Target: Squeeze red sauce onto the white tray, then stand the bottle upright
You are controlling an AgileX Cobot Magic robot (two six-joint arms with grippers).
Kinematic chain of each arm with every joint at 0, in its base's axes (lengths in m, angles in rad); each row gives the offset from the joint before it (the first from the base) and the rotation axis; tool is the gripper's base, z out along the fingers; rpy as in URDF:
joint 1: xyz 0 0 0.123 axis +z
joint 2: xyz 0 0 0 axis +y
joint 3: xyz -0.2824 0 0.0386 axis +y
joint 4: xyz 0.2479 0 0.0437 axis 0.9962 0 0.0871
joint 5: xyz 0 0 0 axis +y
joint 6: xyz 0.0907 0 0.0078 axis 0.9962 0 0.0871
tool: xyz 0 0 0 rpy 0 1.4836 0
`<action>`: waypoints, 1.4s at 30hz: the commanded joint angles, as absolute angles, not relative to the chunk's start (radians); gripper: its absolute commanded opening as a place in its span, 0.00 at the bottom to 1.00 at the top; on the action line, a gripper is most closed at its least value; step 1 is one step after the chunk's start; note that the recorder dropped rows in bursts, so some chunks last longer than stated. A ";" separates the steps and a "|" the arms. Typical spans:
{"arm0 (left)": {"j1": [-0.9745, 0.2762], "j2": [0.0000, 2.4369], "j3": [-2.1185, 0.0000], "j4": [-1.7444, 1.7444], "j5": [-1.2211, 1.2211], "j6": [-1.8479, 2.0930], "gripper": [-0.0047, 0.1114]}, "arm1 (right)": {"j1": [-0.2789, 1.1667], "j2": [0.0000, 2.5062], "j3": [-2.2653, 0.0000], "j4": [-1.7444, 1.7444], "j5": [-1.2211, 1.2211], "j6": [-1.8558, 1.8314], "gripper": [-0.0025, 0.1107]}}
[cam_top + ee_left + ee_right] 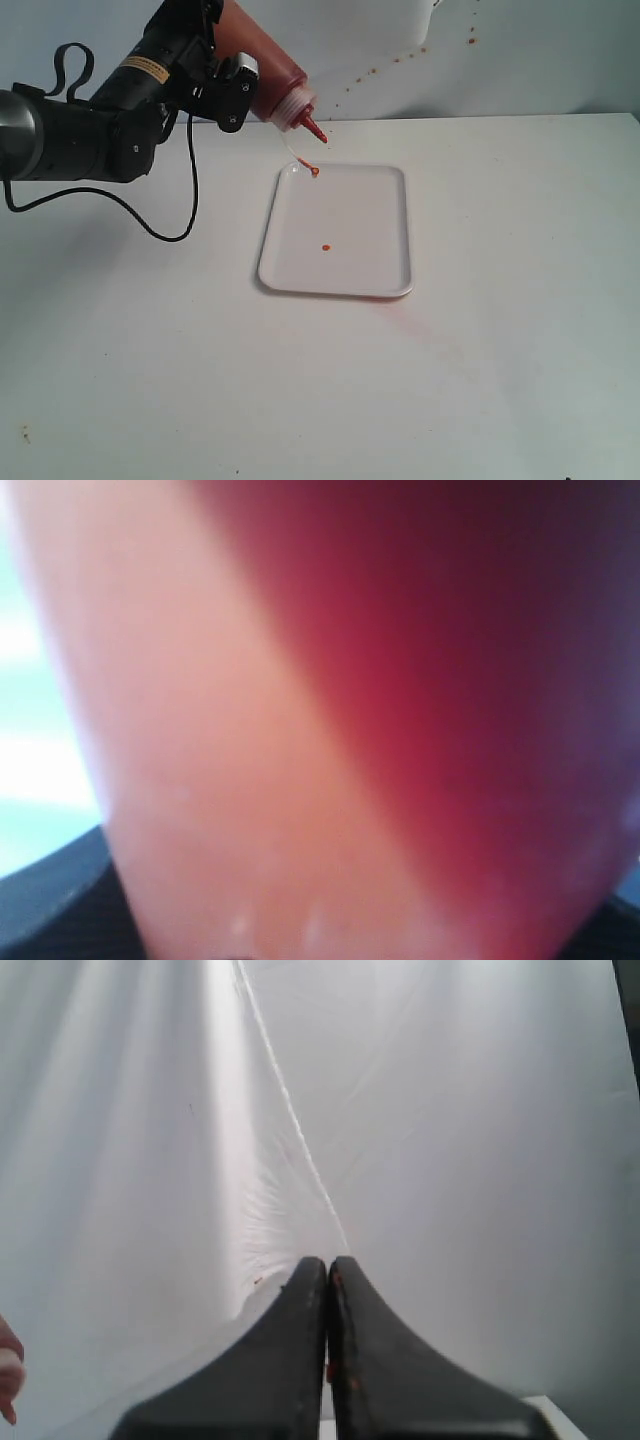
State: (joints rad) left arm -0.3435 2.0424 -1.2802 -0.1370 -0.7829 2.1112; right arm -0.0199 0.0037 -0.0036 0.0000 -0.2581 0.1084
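My left gripper [232, 78] is shut on the bottle [268, 72], which is held tilted above the table with its nozzle [314, 129] pointing down towards the far left corner of the white tray [380, 200]. The small tethered cap [313, 170] dangles just over that corner. One round drop of red sauce [326, 247] lies near the tray's middle. In the left wrist view the bottle [330, 730] fills the picture, blurred, pale on one side and dark red on the other. My right gripper [328, 1265] is shut on nothing, facing the pale backdrop.
The white table [480, 380] spreads around the tray. A pale backdrop [520, 50] with tiny brown-red specks stands behind it. A black cable [170, 235] loops down from the left arm above the table.
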 commanded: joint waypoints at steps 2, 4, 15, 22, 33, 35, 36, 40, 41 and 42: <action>-0.348 2.026 -1.296 -0.147 -0.833 2.094 0.04 | -0.019 0.000 0.000 -0.023 -0.305 0.167 0.02; -0.348 2.026 -1.296 -0.147 -0.833 2.094 0.04 | -0.019 0.000 0.000 -0.042 -0.305 0.171 0.02; -0.348 2.026 -1.296 -0.147 -0.833 2.094 0.04 | -0.019 0.067 -0.126 -0.702 -0.549 0.759 0.02; -0.348 2.026 -1.296 -0.147 -0.833 2.094 0.04 | -0.019 0.719 -0.441 -1.052 -0.751 1.098 0.02; -0.348 2.026 -1.296 -0.147 -0.833 2.094 0.04 | -0.019 1.434 -0.953 -1.355 -1.007 1.292 0.02; -0.348 2.026 -1.296 -0.147 -0.833 2.094 0.04 | -0.019 1.521 -1.022 -1.365 -1.015 1.292 0.02; -0.348 2.026 -1.296 -0.147 -0.833 2.094 0.04 | -0.019 1.581 -1.065 -1.370 -1.015 1.292 0.02; -0.348 2.026 -1.296 -0.147 -0.833 2.094 0.04 | -0.019 1.743 -1.156 -1.370 -1.003 1.290 0.02; -0.348 2.026 -1.296 -0.147 -0.833 2.094 0.04 | -0.019 1.775 -1.172 -1.368 -0.988 1.287 0.02; -0.348 2.026 -1.296 -0.147 -0.833 2.094 0.04 | -0.019 1.804 -1.185 -1.363 -0.966 1.287 0.02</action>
